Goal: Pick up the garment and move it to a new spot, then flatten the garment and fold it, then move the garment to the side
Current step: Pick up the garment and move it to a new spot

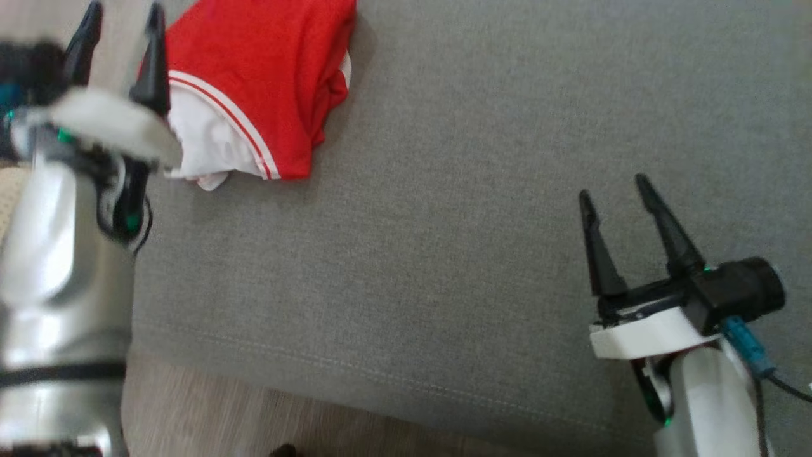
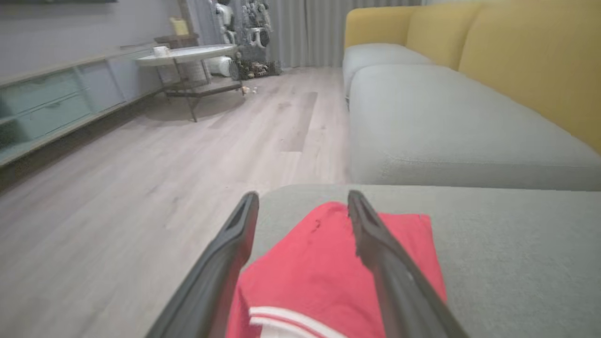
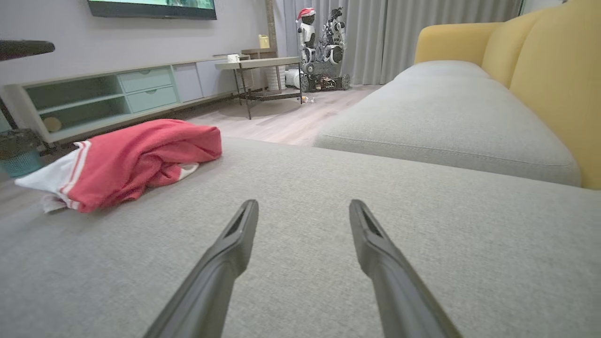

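The garment (image 1: 254,82) is red with white trim and a white part, folded into a thick bundle at the far left corner of the grey cushion (image 1: 444,222). My left gripper (image 1: 125,11) is open, raised just left of the bundle's white part. In the left wrist view that gripper (image 2: 303,202) hovers over the garment (image 2: 319,272) with nothing between its fingers. My right gripper (image 1: 612,190) stands open over bare cushion at the lower right, well away from the bundle. The right wrist view shows that gripper (image 3: 303,211) above the cushion, the garment (image 3: 136,159) far to its left.
The cushion's front edge (image 1: 355,374) borders wooden floor (image 1: 209,412). Yellow sofa backrests (image 2: 526,61) and another grey seat (image 2: 446,126) lie beyond. A round table (image 2: 188,54), a low cabinet (image 3: 108,94) and small robots (image 3: 321,47) stand across the room.
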{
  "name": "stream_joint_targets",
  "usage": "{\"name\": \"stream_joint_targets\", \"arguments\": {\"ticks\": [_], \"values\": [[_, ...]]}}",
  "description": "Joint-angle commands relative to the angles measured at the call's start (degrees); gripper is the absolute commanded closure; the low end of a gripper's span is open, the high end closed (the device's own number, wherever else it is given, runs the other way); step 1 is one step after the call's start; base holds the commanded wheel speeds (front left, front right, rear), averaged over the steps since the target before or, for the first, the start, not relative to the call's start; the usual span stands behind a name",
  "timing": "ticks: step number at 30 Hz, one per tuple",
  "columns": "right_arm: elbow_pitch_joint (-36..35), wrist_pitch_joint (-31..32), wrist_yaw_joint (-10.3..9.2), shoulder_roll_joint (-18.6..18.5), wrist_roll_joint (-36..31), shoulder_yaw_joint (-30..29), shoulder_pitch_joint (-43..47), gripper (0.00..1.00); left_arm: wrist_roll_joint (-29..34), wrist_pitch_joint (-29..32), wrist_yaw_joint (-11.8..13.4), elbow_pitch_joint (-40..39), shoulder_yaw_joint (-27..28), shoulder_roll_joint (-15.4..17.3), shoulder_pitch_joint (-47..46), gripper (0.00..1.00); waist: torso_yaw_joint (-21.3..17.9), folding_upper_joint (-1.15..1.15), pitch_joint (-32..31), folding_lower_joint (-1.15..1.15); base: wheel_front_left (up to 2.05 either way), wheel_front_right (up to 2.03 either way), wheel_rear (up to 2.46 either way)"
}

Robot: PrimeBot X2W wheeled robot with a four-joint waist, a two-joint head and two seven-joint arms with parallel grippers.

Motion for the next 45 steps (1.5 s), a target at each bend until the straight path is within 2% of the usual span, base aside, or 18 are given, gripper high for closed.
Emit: {"name": "stream_joint_targets", "arguments": {"ticks": [1,6,16,21,22,23,29,35,40,45], "values": [[-3.00,-0.65,0.43,-0.76,-0.91,1.25,-1.62,0.00,-3.20,4.07,-0.28,2.63,-0.72,3.28,-6.83,0.00,-0.12,0.00,3.47,-0.01,0.00,0.00,0.00],[-5.64,-0.65,0.43,-2.76,-1.72,1.11,-1.66,0.00,-11.69,10.09,-0.32,11.06,-8.67,5.51,-14.30,0.00,-1.13,0.00,6.36,-0.01,0.00,0.00,0.00],[-7.30,-0.65,0.43,-2.17,-1.88,-1.27,-1.43,0.00,-23.36,18.58,-0.33,22.15,-19.39,8.70,-19.19,0.00,-3.41,0.00,9.60,-0.01,0.00,0.00,0.00],[-7.50,-0.65,0.43,-1.67,-2.13,-2.27,-1.95,0.00,-27.53,18.70,-0.33,24.77,-22.77,9.97,-20.45,0.00,-4.08,0.00,11.74,-0.01,0.00,0.00,0.00],[-7.62,-0.65,0.43,-1.64,-2.20,-2.51,-2.04,0.00,-27.94,17.93,-0.33,25.01,-23.51,10.26,-20.71,0.18,-4.14,0.00,12.15,-0.01,0.00,0.00,0.00],[-7.72,-0.65,0.43,-1.62,-2.28,-2.79,-2.13,0.00,-28.23,16.64,-0.33,25.34,-24.05,10.56,-21.05,1.00,-4.12,0.00,12.45,-0.01,0.00,0.00,0.00],[-7.43,-0.65,0.43,-1.35,-2.36,-4.01,-2.46,0.00,-30.54,8.26,-0.34,27.16,-26.11,11.70,-22.96,1.00,-3.83,0.00,11.89,-0.01,0.00,0.00,0.00],[-5.99,-0.65,0.43,-0.69,-1.10,-2.87,-2.30,0.00,-32.00,2.64,-0.34,25.13,-28.85,13.98,-25.48,1.00,-3.79,0.00,7.72,-0.01,0.00,0.00,0.00],[-4.15,-0.65,0.43,-0.17,1.22,-1.11,-2.08,0.00,-32.97,1.58,-0.34,19.03,-31.76,17.35,-28.52,1.00,-5.05,0.00,2.06,-0.01,0.00,0.00,0.00],[-3.52,-0.65,0.43,-0.08,4.77,1.06,-1.99,0.00,-34.63,3.43,-0.34,11.50,-33.04,19.21,-31.04,1.00,-7.50,0.00,-2.18,-0.01,0.00,0.00,0.00]]}}
